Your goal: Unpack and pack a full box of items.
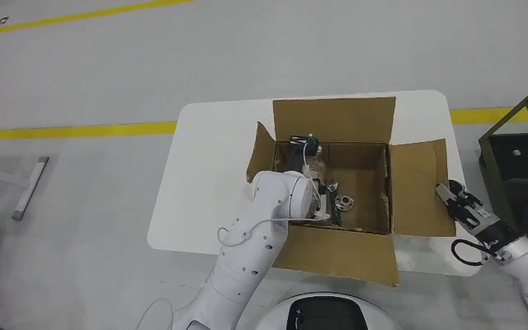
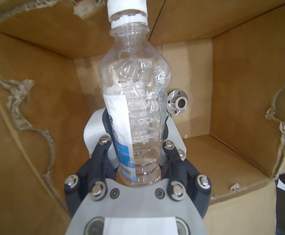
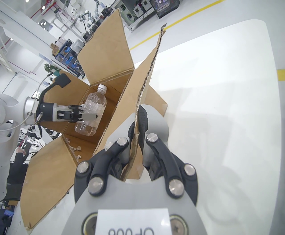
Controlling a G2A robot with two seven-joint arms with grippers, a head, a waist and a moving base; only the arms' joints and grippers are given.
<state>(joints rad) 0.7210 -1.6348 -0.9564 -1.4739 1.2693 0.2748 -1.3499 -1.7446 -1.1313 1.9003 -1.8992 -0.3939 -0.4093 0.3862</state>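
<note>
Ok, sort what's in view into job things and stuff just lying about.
Job: cardboard box; water bottle, clamped in left gripper; metal flange inside the box; right gripper, pinching a box flap.
Lying about: green crate beside the table; grey bar on the floor.

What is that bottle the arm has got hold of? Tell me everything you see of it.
A clear plastic bottle with a white screw cap and a white-and-blue label down one side. Its ribbed body looks dented, and it seems to hold a little clear liquid. The left gripper clamps its lower half from both sides, holding it at a tilt over the open cardboard box; nothing else touches it.
</note>
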